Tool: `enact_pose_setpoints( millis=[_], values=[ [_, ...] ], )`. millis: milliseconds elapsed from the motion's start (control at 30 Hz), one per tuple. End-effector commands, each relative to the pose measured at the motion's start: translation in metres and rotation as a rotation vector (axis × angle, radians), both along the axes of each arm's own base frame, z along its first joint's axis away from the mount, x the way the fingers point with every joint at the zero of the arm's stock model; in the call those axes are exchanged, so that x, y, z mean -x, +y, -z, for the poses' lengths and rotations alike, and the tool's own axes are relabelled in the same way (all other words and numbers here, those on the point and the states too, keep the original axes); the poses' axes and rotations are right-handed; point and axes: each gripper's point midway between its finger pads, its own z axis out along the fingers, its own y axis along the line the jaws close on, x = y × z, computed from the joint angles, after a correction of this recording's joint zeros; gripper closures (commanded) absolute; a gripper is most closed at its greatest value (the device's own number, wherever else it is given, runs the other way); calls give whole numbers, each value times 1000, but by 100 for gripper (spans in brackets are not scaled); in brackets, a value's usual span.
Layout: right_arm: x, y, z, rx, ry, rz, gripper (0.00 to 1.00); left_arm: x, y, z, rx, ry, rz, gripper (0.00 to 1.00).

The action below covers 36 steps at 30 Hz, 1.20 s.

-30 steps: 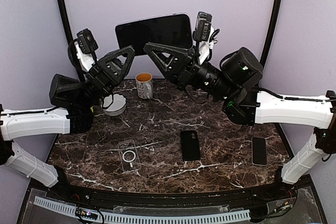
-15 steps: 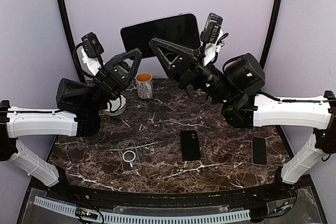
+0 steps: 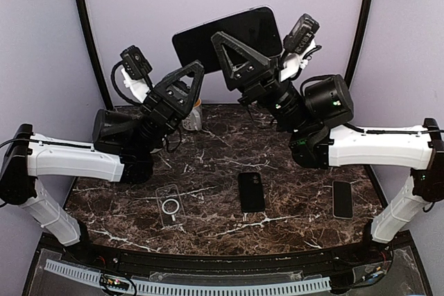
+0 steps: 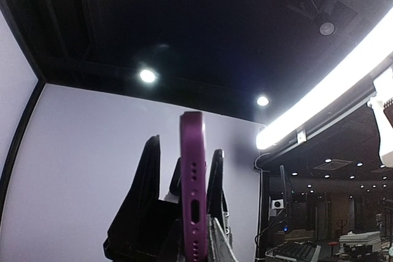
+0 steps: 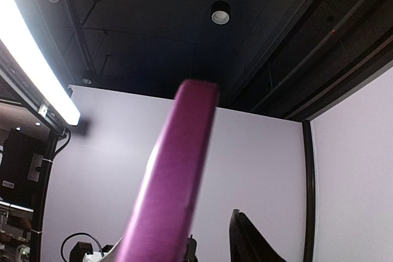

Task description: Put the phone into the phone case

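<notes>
Purple-edged black phone (image 3: 225,32) aloft, far centre, long axis left-right. Left pincer (image 3: 198,71) clamped on its left end; right pincer (image 3: 225,50) part open. Clear white-ringed soft case (image 3: 170,206) lies near-left on marbled surface (image 3: 208,164), nearer left arm.

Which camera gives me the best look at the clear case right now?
Top external: the phone case lies flat on the table, near left, white ring visible, nothing covering it. Both wrist views point up at the ceiling and show none of it.
</notes>
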Motion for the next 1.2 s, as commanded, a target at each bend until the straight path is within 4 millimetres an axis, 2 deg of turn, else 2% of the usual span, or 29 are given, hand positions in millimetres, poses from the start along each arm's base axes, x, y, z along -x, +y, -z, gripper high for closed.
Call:
enact_pose_setpoints(
  millis=[0, 133, 267, 467, 500, 533, 567, 600, 633, 667, 767, 800, 833, 867, 900, 933, 1000, 1167],
  values=[
    [-6, 5, 1, -11, -1, 35, 56, 26, 23, -34, 168, -126, -33, 100],
    [-6, 4, 0, -19, -2, 39, 73, 27, 19, -36, 173, -129, -18, 100],
    [-9, 2, 1, -17, 10, 57, 99, 27, 21, -36, 175, -130, -29, 100],
    [-10, -3, -4, -3, 16, 75, 100, 23, 22, -29, 163, -97, -48, 100],
    [-10, -4, -6, 11, 19, 82, 100, 22, 23, -26, 152, -90, -56, 96],
    [-11, -5, -8, 40, 27, 91, 100, 20, 22, -18, 131, -76, -69, 78],
    [-13, -5, -11, 72, 31, 105, 100, 21, 26, -19, 122, -87, -101, 68],
    [-12, -3, -10, 126, 30, 113, 100, 19, 24, -6, 80, -84, -127, 49],
    [-11, -2, -9, 188, 7, 126, 100, 22, 31, -9, 55, -123, -187, 43],
    [-10, -1, -6, 261, -13, 133, 100, 21, 27, 5, -10, -130, -215, 35],
    [-1, 4, 17, 542, -66, 106, 100, 20, 23, 26, -272, -205, -355, 29],
    [5, 4, 27, 637, -88, 80, 100, 22, 21, 26, -320, -260, -395, 27],
    [11, 3, 36, 721, -109, 54, 100, 22, 17, 43, -452, -264, -384, 27],
    [18, 2, 46, 796, -123, 25, 100, 26, 19, 37, -477, -318, -407, 26],
    [23, -1, 50, 847, -140, 6, 100, 31, 17, 53, -576, -328, -369, 26],
    [26, -3, 56, 891, -150, -7, 100, 35, 20, 48, -589, -359, -368, 25],
    [28, -6, 60, 939, -157, -16, 100, 44, 22, 54, -649, -370, -316, 23],
    [32, -4, 61, 978, -181, -52, 100, 32, 9, 54, -688, -298, -307, 23]
  ],
)
